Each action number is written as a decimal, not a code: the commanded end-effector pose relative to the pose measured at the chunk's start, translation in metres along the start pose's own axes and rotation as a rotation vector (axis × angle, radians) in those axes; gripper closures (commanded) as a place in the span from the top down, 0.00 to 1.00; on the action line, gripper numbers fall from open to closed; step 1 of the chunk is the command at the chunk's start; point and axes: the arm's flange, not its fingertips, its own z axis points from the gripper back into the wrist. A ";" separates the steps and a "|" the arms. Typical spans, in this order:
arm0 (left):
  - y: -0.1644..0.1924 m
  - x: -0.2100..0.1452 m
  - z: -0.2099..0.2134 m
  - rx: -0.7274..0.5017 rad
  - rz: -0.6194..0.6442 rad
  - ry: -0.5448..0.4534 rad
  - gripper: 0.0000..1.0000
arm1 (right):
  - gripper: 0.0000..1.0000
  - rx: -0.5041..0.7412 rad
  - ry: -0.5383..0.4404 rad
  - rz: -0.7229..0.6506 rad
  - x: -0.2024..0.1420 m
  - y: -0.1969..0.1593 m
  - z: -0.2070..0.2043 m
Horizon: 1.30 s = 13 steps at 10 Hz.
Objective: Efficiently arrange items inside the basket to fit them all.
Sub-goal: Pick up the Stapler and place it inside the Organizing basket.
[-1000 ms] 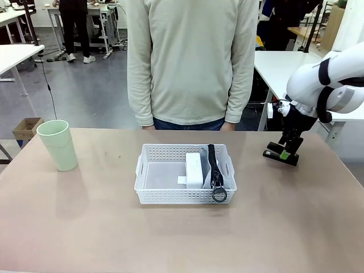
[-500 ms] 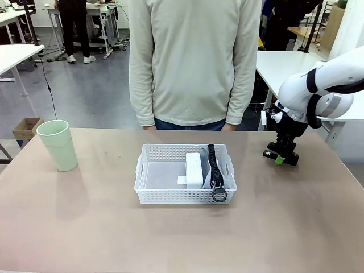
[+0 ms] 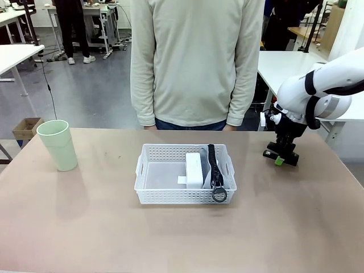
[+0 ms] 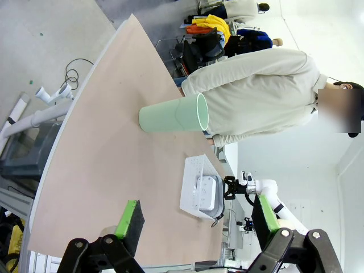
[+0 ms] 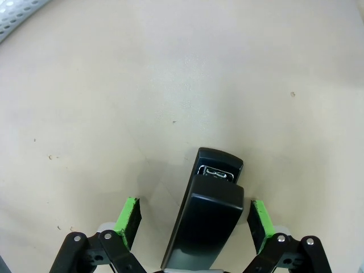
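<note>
1. Closing now could twist the stapler (image 5: 206, 219): it lies slanted, nearer the pad at lower right, so that pad would likely hit first and skid it away.
2. My right gripper (image 5: 193, 215) is spread wide, pinching nothing; the stapler rests on the table (image 5: 170, 85) at lower centre, between my green pads (image 5: 129, 219).

One basket (image 3: 182, 197), one green cup (image 3: 58, 145), one black stapler (image 5: 208, 223), one grey pouch (image 3: 213, 166), one white box (image 3: 194, 168).
</note>
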 end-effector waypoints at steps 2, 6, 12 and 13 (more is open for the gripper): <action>-0.001 -0.002 0.000 -0.024 -0.020 -0.013 1.00 | 1.00 -0.033 0.038 -0.017 0.005 -0.005 -0.003; -0.001 -0.002 0.000 -0.024 -0.020 -0.013 1.00 | 0.40 -0.059 0.067 -0.042 0.006 -0.003 -0.004; -0.001 -0.002 0.000 -0.024 -0.020 -0.013 1.00 | 0.00 -0.045 0.082 -0.031 0.006 -0.003 -0.004; -0.001 -0.002 0.000 -0.024 -0.020 -0.013 1.00 | 0.00 -0.043 0.080 -0.030 0.006 -0.002 -0.004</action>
